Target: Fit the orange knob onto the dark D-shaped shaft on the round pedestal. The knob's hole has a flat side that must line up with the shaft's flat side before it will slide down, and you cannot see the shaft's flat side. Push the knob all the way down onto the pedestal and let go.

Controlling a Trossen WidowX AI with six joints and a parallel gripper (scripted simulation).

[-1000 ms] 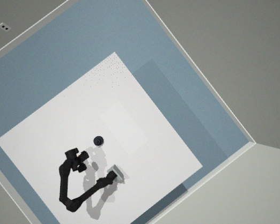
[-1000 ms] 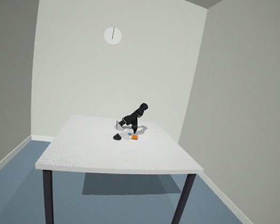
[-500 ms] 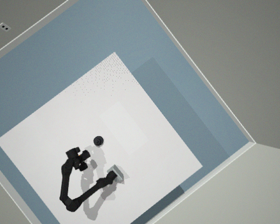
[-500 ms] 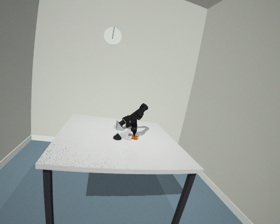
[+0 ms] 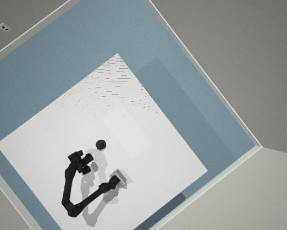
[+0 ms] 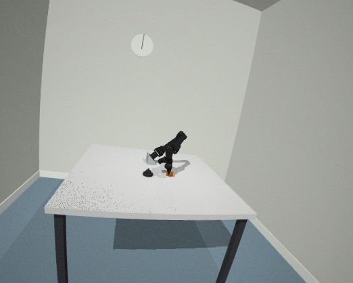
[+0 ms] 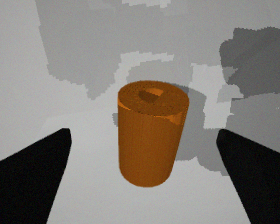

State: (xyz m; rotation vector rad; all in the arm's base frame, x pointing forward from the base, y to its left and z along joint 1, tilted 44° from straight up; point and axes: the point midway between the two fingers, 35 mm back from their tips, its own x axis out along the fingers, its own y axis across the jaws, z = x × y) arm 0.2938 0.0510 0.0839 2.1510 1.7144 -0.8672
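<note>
The orange knob [image 6: 170, 174] [image 7: 148, 140] lies on its side on the table. The wrist view shows its round end face, with the hole, toward the top of the picture. In the top view the arm hides nearly all of it. My gripper [image 6: 169, 171] [image 7: 147, 136] is open, with one finger on each side of the knob in the wrist view and a gap to each; nothing is held. The dark round pedestal [image 5: 101, 144] [image 6: 147, 173] with its upright shaft stands a short way from the knob. The shaft's flat side cannot be made out.
The arm's grey base block [image 5: 121, 177] [image 6: 150, 159] stands on the white table [image 5: 166, 154] [image 6: 198, 189], behind the pedestal in the exterior view. The arm bends over the table from there, and its shadows fall around the knob.
</note>
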